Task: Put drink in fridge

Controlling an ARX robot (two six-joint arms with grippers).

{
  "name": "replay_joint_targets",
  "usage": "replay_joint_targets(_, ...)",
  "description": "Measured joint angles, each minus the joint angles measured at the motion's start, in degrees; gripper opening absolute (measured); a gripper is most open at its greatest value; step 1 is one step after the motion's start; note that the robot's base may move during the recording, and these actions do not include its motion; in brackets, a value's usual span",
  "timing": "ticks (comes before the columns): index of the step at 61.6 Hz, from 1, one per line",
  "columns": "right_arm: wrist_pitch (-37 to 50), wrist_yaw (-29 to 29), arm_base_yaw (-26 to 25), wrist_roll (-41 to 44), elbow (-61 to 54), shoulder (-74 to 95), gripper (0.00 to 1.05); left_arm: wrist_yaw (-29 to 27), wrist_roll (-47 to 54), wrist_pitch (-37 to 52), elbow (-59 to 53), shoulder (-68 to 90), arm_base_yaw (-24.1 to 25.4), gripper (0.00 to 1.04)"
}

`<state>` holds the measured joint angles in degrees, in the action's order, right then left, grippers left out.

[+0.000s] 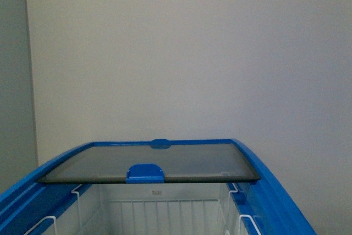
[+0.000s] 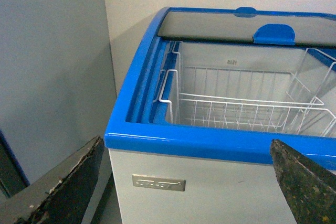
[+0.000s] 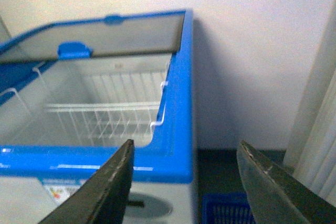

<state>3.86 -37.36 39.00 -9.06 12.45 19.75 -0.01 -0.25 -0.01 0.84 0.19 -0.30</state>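
The fridge is a white chest cooler with a blue top rim (image 1: 278, 191). Its tinted glass lid (image 1: 165, 160) is slid over the far half, so the near half is open. White wire baskets (image 2: 236, 111) hang inside and look empty. No drink shows in any view. My left gripper (image 2: 186, 141) is open and empty, in front of the fridge's near left corner (image 2: 113, 137). My right gripper (image 3: 185, 144) is open and empty, in front of the near right corner (image 3: 181, 163). Neither arm shows in the front view.
A pale wall stands behind the fridge (image 1: 192, 53). A grey panel (image 2: 52, 66) is left of the fridge. A blue crate (image 3: 226, 208) sits on the dark floor to the fridge's right, beside a pale ribbed surface (image 3: 315, 129). The grey oval control panel (image 3: 149, 205) is on the front.
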Motion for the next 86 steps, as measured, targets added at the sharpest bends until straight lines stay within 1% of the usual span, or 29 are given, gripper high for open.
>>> replay_joint_targets(1,0.5,1.9,-2.0,2.1,-0.6,-2.1,0.55,0.0,0.0,0.0,0.0,0.0,0.0,0.97)
replay_joint_targets(5,0.0,6.8,-7.2,5.6,-1.8,-5.7,0.41,0.0,0.0,0.0,0.0,0.0,0.0,0.97)
replay_joint_targets(12,-1.9,15.0,-15.2,7.7,-4.9,-9.4,0.17,0.0,0.0,0.0,0.0,0.0,0.0,0.97)
replay_joint_targets(14,-2.2,16.5,-17.2,7.9,-5.4,-10.3,0.1,0.0,0.0,0.0,0.0,0.0,0.0,0.97)
replay_joint_targets(17,-2.4,18.3,-19.1,8.1,-5.7,-11.3,0.03,0.0,0.0,0.0,0.0,0.0,0.0,0.97)
replay_joint_targets(22,-2.8,21.4,-22.3,8.5,-6.4,-12.6,0.03,0.0,0.0,0.0,0.0,0.0,0.0,0.97)
replay_joint_targets(36,-3.4,27.0,-28.0,8.7,-8.0,-14.8,0.03,0.0,0.0,0.0,0.0,0.0,0.0,0.97)
replay_joint_targets(37,-4.0,37.4,-38.9,8.8,-11.5,-19.3,0.03,0.0,0.0,0.0,0.0,0.0,0.0,0.97)
replay_joint_targets(53,-4.0,37.4,-38.9,8.8,-11.5,-19.4,0.03,0.0,0.0,0.0,0.0,0.0,0.0,0.97)
replay_joint_targets(57,-4.0,37.4,-38.9,8.9,-11.5,-19.4,0.14,0.0,0.0,0.0,0.0,0.0,0.0,0.97)
replay_joint_targets(59,-4.0,37.4,-38.9,8.9,-11.5,-19.4,0.17,0.0,0.0,0.0,0.0,0.0,0.0,0.97)
replay_joint_targets(66,-4.0,37.4,-38.9,8.9,-11.5,-19.4,0.41,0.0,0.0,0.0,0.0,0.0,0.0,0.97)
replay_joint_targets(70,-3.9,37.4,-38.9,8.9,-11.5,-19.4,0.5,0.0,0.0,0.0,0.0,0.0,0.0,0.97)
replay_joint_targets(72,-4.0,37.4,-38.9,8.9,-11.5,-19.4,0.59,0.0,0.0,0.0,0.0,0.0,0.0,0.97)
replay_joint_targets(83,-4.0,37.4,-38.9,8.9,-11.5,-19.4,0.97,0.0,0.0,0.0,0.0,0.0,0.0,0.97)
replay_joint_targets(84,-4.0,37.4,-38.9,8.9,-11.5,-19.4,0.99,0.0,0.0,0.0,0.0,0.0,0.0,0.97)
replay_joint_targets(86,-4.0,37.4,-38.9,8.9,-11.5,-19.4,0.97,0.0,0.0,0.0,0.0,0.0,0.0,0.97)
